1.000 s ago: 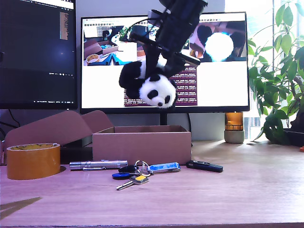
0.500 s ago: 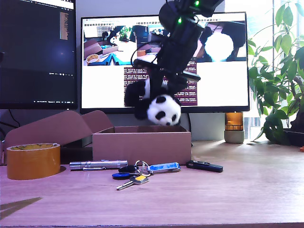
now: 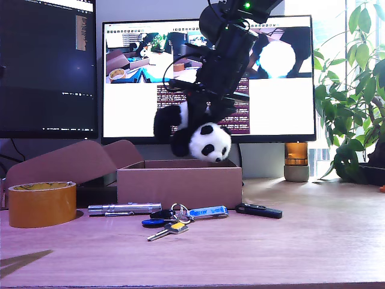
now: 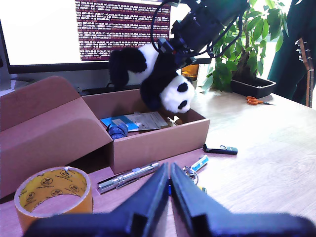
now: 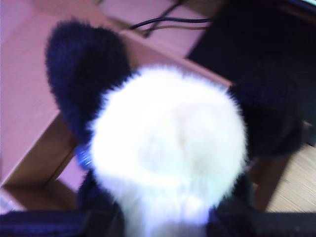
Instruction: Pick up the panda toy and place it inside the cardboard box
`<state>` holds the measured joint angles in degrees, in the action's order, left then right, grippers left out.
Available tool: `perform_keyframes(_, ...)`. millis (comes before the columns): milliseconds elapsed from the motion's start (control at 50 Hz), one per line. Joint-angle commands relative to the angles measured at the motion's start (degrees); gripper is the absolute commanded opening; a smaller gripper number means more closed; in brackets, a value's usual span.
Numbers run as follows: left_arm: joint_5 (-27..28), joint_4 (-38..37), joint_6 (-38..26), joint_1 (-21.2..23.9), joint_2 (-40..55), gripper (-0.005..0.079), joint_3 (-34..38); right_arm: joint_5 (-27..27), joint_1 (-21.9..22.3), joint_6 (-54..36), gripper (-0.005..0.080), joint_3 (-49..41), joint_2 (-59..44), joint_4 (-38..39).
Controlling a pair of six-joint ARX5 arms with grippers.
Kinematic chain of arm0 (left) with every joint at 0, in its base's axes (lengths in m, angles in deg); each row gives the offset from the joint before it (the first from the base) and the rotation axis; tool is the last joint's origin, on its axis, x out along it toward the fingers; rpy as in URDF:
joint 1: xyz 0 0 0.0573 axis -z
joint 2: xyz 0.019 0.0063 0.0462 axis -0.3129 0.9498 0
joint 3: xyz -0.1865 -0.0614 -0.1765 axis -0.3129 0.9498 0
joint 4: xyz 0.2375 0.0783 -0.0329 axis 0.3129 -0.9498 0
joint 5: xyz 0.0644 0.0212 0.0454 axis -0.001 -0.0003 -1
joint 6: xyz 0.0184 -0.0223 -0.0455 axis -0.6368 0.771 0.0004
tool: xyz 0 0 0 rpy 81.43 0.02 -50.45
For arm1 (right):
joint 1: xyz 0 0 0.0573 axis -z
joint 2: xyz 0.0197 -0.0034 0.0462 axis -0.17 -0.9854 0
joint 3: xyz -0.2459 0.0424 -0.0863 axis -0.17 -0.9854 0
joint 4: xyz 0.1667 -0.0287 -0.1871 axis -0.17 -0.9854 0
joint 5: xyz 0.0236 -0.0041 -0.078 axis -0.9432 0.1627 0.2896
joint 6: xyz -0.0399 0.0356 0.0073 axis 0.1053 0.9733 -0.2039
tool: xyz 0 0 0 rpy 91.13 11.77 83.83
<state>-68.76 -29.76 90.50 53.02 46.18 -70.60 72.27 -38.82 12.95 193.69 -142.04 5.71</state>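
Note:
The panda toy (image 3: 201,135) (image 4: 165,86) hangs head-down just above the open cardboard box (image 3: 179,186) (image 4: 158,140), its head near the box's rim towards the exterior view's right. My second gripper (image 3: 203,109) (image 4: 172,53) (image 5: 165,223) is shut on the panda's body; the white fur fills the second wrist view, so the fingertips are hidden. My first gripper (image 4: 169,173) is shut on nothing, low over the desk in front of the box. It does not show in the exterior view.
A tape roll (image 3: 42,203) (image 4: 53,190) stands at the exterior view's left. A flashlight (image 3: 123,209), keys (image 3: 174,220) and a black stick (image 3: 258,211) lie before the box. Papers and a blue item (image 4: 118,131) lie inside. Monitors stand behind, a plant (image 3: 355,102) at the exterior view's right.
My second gripper has come down with the panda, from in front of the monitor to just over the box's opening. Over the last half second it barely moved.

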Motion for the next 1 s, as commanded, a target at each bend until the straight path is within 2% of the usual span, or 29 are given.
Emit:
perform_keyframes(0,0.02,0.59,-0.04,0.11,0.24,-0.0019,0.96,-0.59,-1.14,-1.53,0.0213,0.42,-1.81,0.59)
perform_keyframes(400,0.02,0.66,-0.04,0.11,0.24,-0.0019,0.96,-0.79,-1.7,-7.63,0.0213,0.42,-4.13,-0.55)
perform_keyframes(640,0.02,0.66,-0.04,0.11,0.24,-0.0019,0.96,0.02,-1.6,-7.63,0.0215,0.42,-4.13,-0.39)
perform_keyframes(880,0.02,0.66,-0.07,0.11,0.24,-0.0019,0.96,0.02,-1.6,-7.63,0.0363,0.42,-4.13,-0.17)
perform_keyframes(980,0.02,0.66,-0.07,0.11,0.24,-0.0019,0.96,0.02,-1.6,-7.61,0.0371,0.42,-4.13,0.13)
